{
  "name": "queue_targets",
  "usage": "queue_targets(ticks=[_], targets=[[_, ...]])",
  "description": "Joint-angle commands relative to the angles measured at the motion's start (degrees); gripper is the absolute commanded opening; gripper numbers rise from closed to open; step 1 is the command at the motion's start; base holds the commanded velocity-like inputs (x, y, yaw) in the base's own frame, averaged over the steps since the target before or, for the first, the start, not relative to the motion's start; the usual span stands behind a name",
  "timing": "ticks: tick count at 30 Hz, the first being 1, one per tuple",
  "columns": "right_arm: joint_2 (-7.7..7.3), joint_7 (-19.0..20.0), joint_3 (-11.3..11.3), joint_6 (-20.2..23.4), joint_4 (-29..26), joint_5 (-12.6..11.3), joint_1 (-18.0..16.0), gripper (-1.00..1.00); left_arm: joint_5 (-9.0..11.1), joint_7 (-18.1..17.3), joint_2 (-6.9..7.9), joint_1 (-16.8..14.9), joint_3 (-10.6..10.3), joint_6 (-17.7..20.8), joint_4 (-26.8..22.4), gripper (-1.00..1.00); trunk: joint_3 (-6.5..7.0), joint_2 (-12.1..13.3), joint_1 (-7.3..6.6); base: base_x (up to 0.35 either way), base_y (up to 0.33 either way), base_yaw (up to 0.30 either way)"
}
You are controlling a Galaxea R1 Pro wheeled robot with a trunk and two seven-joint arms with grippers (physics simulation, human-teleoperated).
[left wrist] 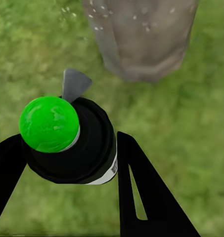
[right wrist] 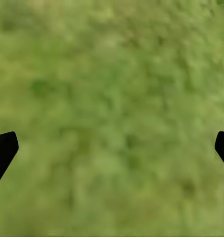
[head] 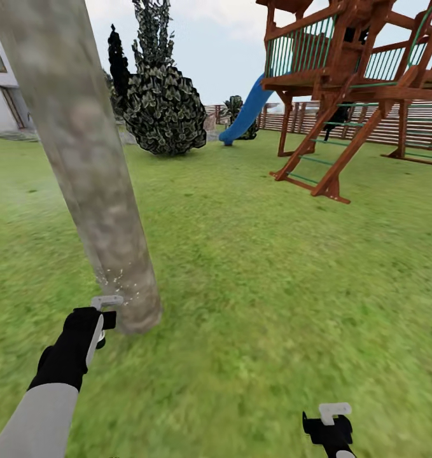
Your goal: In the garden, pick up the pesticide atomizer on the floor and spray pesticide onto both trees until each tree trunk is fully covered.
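- Holding: my left claw (left wrist: 67, 163) is clamping the pesticide atomizer (left wrist: 67, 140), green cap up, nozzle facing the tree trunk (head: 91, 184) just beside it.
- Showing: white droplets (head: 117, 280) are speckling the trunk low down.
- Idling: my right claw (head: 330, 432) is hanging spread apart over the floor (head: 254, 267).
- Risking: the upper trunk is likely staying uncovered if I am aiming only low.

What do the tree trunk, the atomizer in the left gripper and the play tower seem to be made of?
Tree trunk: smooth bark, mottled grey-brown and beige, matte.
Atomizer: probably plastic, with a black body and a glossy green cap, held in the left gripper.
Play tower: reddish-brown wood beams, with green rails that may be metal.
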Motion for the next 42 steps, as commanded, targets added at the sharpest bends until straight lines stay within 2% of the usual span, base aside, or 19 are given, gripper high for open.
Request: queue_targets(ticks=[1,7,14,17,21,25,36,42], targets=[[-0.01,-0.2,0.5,-0.1,0.0,-0.3,0.0,1.0,-0.2,0.0,0.02,0.0,0.0,0.3,0.1,-1.0,-0.05,0.0,0.0,0.123,-0.27,0.276],[-0.01,-0.2,0.5,-0.1,0.0,-0.3,0.0,1.0,-0.2,0.2,0.35,0.7,0.1,-0.3,0.7,-1.0,-0.05,0.0,0.0,0.157,-0.262,0.276],[-0.09,-0.3,0.5,0.0,0.0,-0.3,0.0,1.0,-0.3,0.4,0.64,4.5,0.4,-1.3,0.9,-1.0,-0.05,0.0,0.0,0.18,-0.242,0.038],[-0.1,-0.3,0.5,0.0,0.0,-0.2,0.0,1.0,-0.3,1.1,0.53,5.6,0.4,-4.6,1.9,-1.0,-0.05,0.0,0.0,0.184,-0.237,0.0],[-0.1,-0.3,0.5,0.0,0.0,-0.2,0.0,1.0,0.2,3.8,0.09,5.7,0.2,-5.0,2.0,-1.0,-0.05,0.0,0.0,0.174,-0.24,0.0],[-0.1,-0.3,0.5,-0.1,0.0,-0.2,0.0,1.0,0.6,3.4,0.0,5.9,0.3,-5.0,2.1,-1.0,-0.05,0.0,0.0,0.153,-0.249,0.101],[-0.1,-0.3,0.5,0.0,0.0,-0.2,0.0,1.0,0.7,3.2,-0.18,5.9,0.3,-5.0,2.4,-1.0,-0.05,0.0,0.0,0.105,-0.27,0.273],[-0.1,-0.3,0.5,-0.1,0.0,-0.3,0.0,1.0,2.2,3.1,-0.14,5.9,0.3,-5.1,3.2,-1.0,-0.05,0.0,0.0,0.187,-0.243,0.253]])
